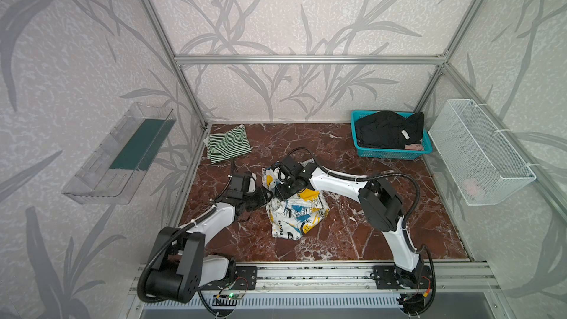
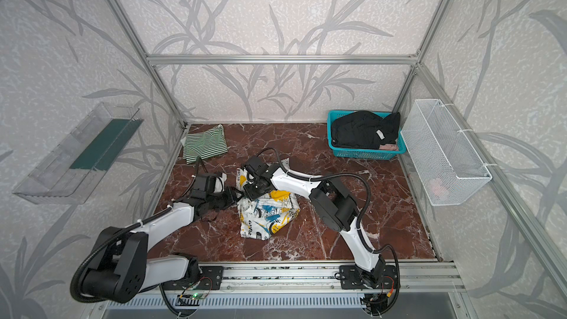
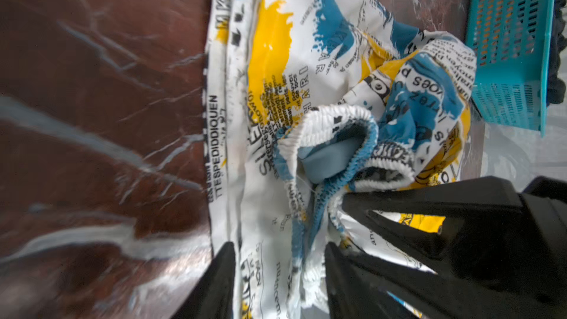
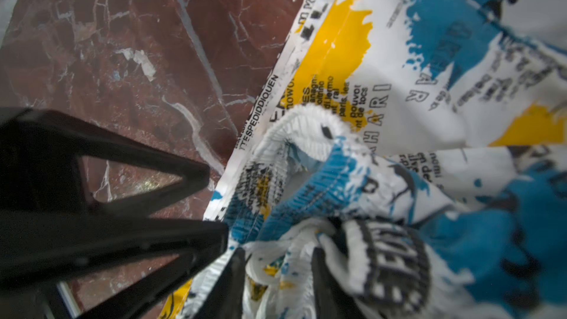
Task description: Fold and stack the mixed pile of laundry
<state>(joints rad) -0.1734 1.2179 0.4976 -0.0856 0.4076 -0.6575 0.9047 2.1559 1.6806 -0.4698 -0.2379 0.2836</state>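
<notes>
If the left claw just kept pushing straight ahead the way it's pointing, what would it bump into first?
The printed garment: cloth lies between the open jaws of the left gripper, and the bunched elastic waistband sits just ahead, though depth is unclear.

Teal lattice basket [image 1: 387, 152] back-right on marble tabletop [image 1: 343, 240] — white mesh basket [image 1: 478, 151] beside, wall-hung.

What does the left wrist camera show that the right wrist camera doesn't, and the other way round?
Only the left wrist view shows the teal basket, with black cloth at its edge. Only the right wrist view shows a pale scuff on the table. Both show the printed garment with its elastic waistband, and the left hand and right hand at it.
</notes>
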